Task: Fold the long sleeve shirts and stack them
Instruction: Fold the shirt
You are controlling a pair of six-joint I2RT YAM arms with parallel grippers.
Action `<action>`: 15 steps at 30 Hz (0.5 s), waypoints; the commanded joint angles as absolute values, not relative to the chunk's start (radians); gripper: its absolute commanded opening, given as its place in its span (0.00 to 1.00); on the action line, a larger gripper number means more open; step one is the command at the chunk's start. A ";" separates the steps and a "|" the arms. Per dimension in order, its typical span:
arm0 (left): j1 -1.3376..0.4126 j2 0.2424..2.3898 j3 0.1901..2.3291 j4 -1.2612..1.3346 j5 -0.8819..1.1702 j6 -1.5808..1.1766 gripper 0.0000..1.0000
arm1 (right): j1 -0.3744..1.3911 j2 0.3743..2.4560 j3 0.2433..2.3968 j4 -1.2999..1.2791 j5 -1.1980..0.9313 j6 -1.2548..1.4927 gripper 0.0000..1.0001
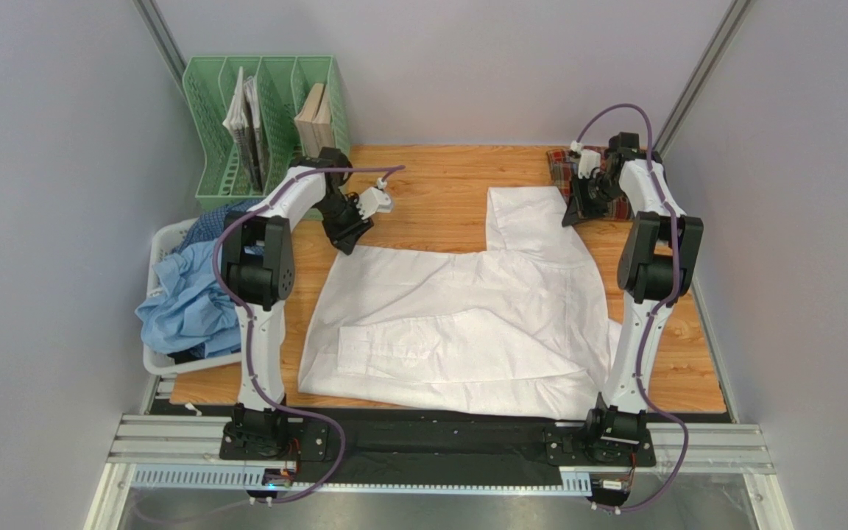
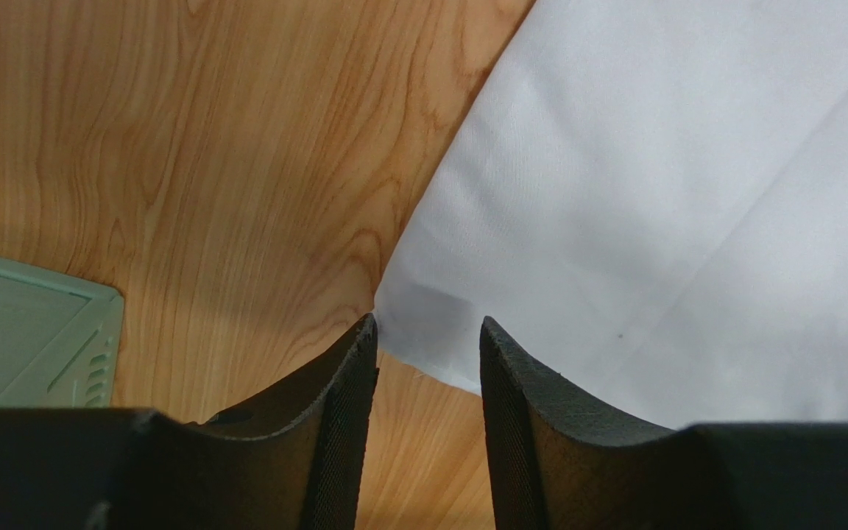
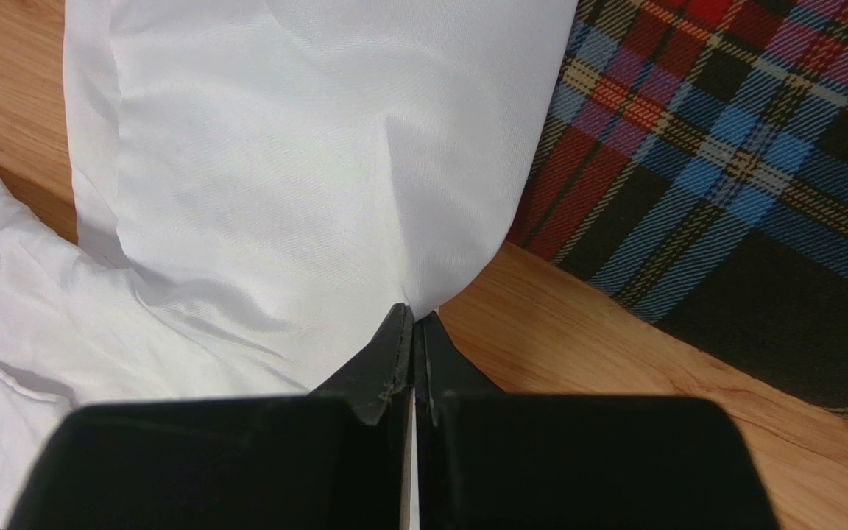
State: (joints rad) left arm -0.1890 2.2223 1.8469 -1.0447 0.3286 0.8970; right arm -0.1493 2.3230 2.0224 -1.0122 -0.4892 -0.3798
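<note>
White shirt (image 3: 285, 166) corner in right pincer (image 3: 413, 327)

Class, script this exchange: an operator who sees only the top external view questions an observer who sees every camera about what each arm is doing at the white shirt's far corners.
Operator: Right arm: is it gripping anything?
Observer: Yes. The right wrist view shows the right gripper shut on the white shirt, with cloth puckering into its tips.
Operator: And the left arm?
Observer: The left gripper is open. The shirt's corner shows in the gap between its fingers, not clamped.
</note>
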 commanded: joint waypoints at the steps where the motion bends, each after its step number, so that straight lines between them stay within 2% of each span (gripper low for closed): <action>1: -0.193 2.238 1.870 -1.029 0.307 0.940 0.46 | -0.146 2.299 2.075 -0.996 -0.508 -0.371 0.00; 4: -0.195 2.247 1.875 -1.017 0.298 0.943 0.45 | -0.143 2.312 2.101 -0.993 -0.503 -0.368 0.00; 8: -0.196 2.261 1.881 -1.009 0.291 0.950 0.39 | -0.137 2.322 2.120 -0.992 -0.500 -0.364 0.00; 10: -0.195 2.261 1.881 -1.000 0.293 0.945 0.38 | -0.135 2.322 2.123 -0.992 -0.500 -0.365 0.00; 15: -0.202 2.250 1.881 -0.977 0.314 0.942 0.49 | -0.132 2.321 2.117 -0.992 -0.494 -0.370 0.00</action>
State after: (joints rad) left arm -0.1905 2.2494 1.8469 -1.0039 0.2874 0.9199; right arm -0.1402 2.3230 2.0827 -1.0119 -0.4885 -0.3775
